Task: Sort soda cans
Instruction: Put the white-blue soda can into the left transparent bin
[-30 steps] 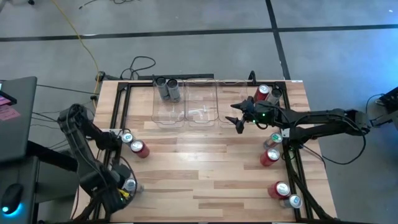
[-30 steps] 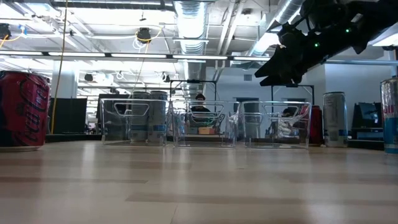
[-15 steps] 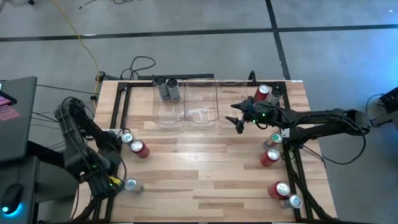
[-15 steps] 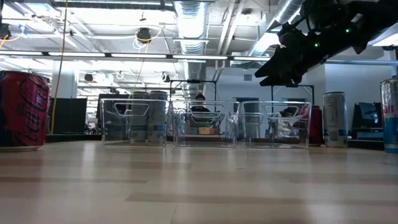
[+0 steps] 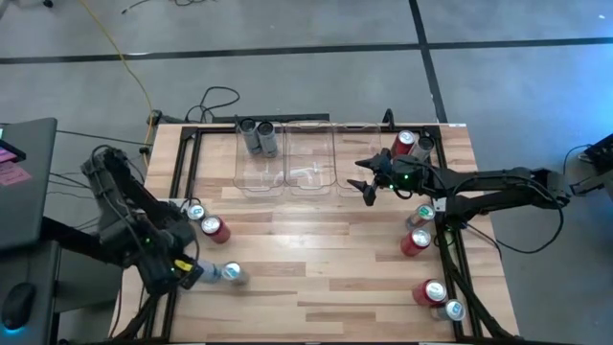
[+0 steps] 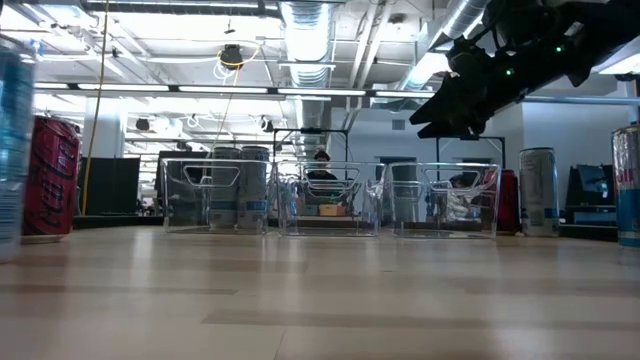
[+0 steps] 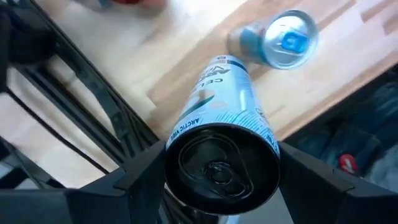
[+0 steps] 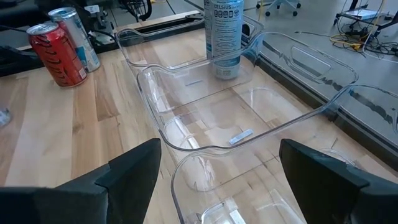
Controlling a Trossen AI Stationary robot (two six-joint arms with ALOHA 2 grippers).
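My left gripper [image 5: 180,271], at the table's near left, is shut on a silver-blue soda can [image 7: 224,106] whose black top [image 7: 219,169] faces the wrist camera. A second silver-blue can [image 5: 233,275] stands on its base just beyond it, and shows in the low view as the can [image 6: 12,140] at the left edge. My right gripper [image 5: 369,184] hangs open above the right-hand clear bin [image 5: 359,165], holding nothing. Red and silver cans stand along both sides of the table. My left gripper pinches the silver-blue can between its two fingers, just below the top rim [image 7: 174,149], one finger on each side. The fingers come from above, pointing steeply down along the can. The can hangs below them, nearly upright. Its bottom [image 7: 227,65] clears the wood.
Three clear bins [image 5: 311,163] stand in a row at the far side; the left bin [image 5: 257,158] holds two dark cans [image 5: 259,136]. A red can [image 5: 215,230] and a silver one [image 5: 196,211] stand at the left. Several cans [image 5: 417,241] stand by the right rail. The middle wood is bare.
My left gripper has risen and gone toward the table's far and right sides with its can, tipping as it went. The second silver-blue can, which was beside the gripper, now stands farther toward the table's right. It has come into the low view at its left edge.
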